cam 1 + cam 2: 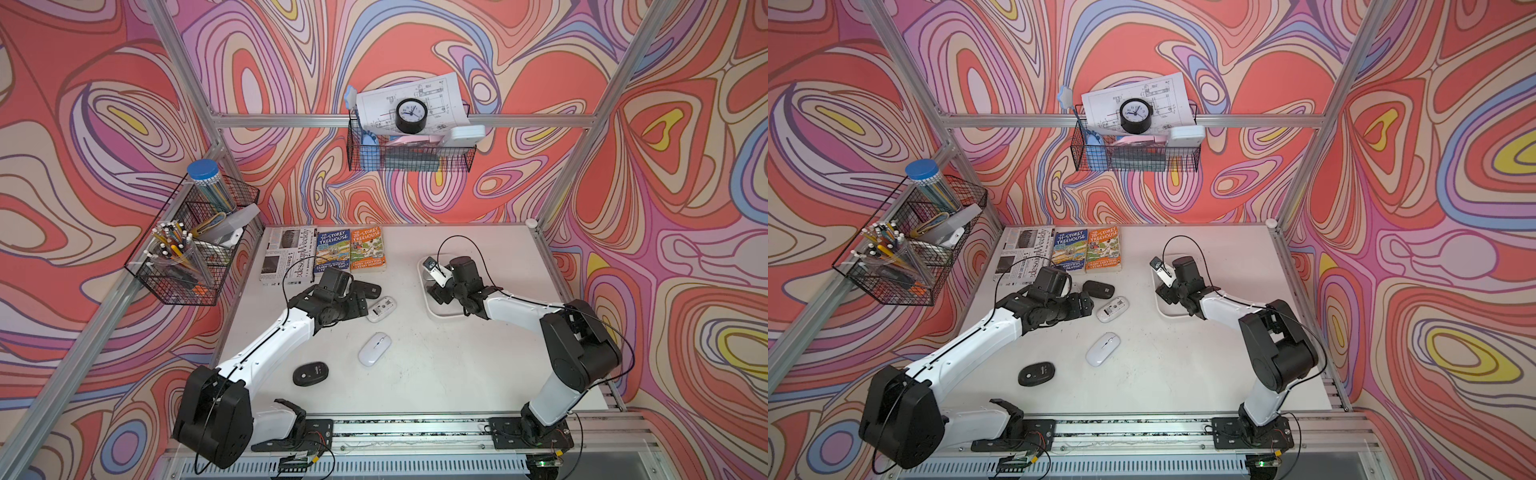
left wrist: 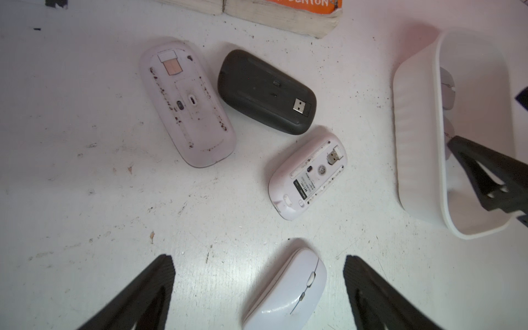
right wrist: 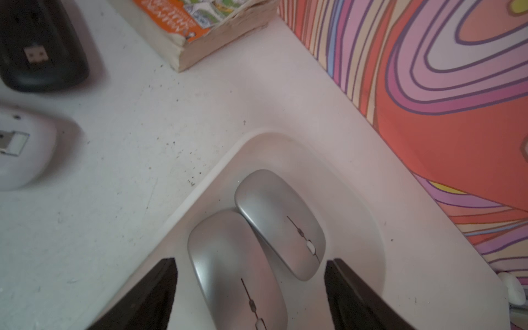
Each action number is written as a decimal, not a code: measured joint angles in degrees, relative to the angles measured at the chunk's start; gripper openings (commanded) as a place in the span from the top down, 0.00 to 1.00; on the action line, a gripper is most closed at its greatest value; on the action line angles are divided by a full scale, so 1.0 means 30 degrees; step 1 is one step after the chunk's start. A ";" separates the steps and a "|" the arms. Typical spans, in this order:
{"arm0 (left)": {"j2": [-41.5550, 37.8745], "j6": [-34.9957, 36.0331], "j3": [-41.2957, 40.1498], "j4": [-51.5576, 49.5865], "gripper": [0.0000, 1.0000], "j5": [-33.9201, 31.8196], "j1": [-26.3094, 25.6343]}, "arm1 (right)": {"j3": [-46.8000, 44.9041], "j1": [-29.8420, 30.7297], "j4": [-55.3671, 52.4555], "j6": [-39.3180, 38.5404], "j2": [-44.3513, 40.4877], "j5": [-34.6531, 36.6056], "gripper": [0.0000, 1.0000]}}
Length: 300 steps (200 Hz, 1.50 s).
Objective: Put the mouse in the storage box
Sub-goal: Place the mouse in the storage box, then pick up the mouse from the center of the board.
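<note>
There's the right gripper, fingers wide over the storage box toward the desk's far right corner, silver mice inside (touching). The left gripper is wide too, near a white mouse.

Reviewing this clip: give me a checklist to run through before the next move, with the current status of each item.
1. Release: right tool open, holding nothing: ok.
2. Placement: silver mice both inside storage box: ok.
3. Readiness: left tool open: ok.
4. Height of left tool over upright white mouse: several centimetres.
5. Clearing: table free of mice: not ok; black mouse and others lie there.
</note>
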 measured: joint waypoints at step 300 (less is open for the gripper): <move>1.2830 0.0750 0.8524 -0.3067 0.37 -0.2266 0.2106 | 0.0000 -0.0401 -0.2208 0.7009 -0.3402 -0.1719 0.12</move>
